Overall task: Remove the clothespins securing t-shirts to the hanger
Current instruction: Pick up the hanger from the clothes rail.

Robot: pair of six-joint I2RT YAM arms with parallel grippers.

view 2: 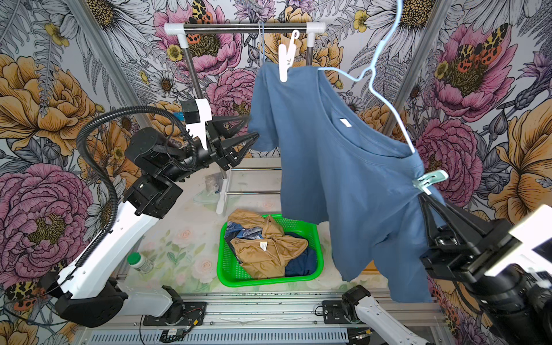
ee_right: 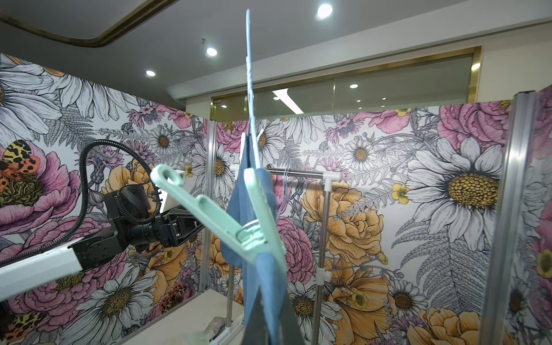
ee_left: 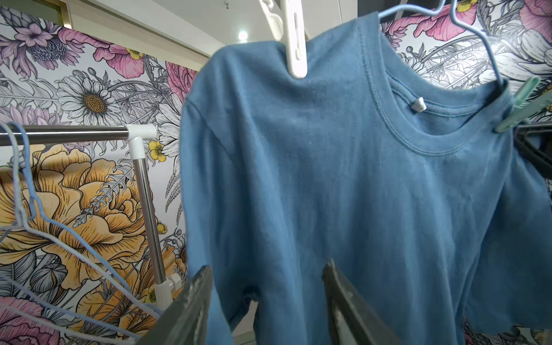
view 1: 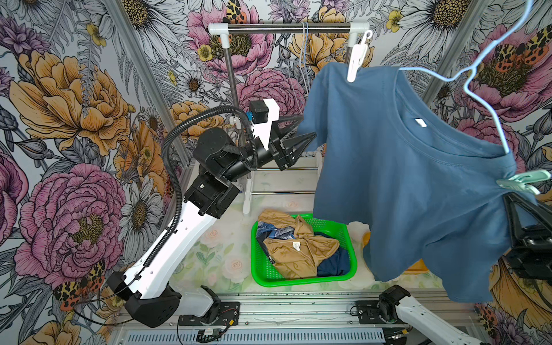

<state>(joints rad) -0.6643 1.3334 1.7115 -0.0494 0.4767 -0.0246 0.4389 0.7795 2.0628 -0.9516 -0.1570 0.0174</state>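
Floral walls [view 2: 44, 89] | right claw [view 2: 422, 197] pinches blue t-shirt [view 2: 343, 179] | mint clothespin [view 2: 430, 180] clipped

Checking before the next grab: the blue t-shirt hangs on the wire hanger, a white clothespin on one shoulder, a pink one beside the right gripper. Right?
Only the colour is wrong: the right wrist view shows a mint green clothespin, not a pink one, beside the right gripper. The blue t-shirt, wire hanger and white clothespin are as stated.
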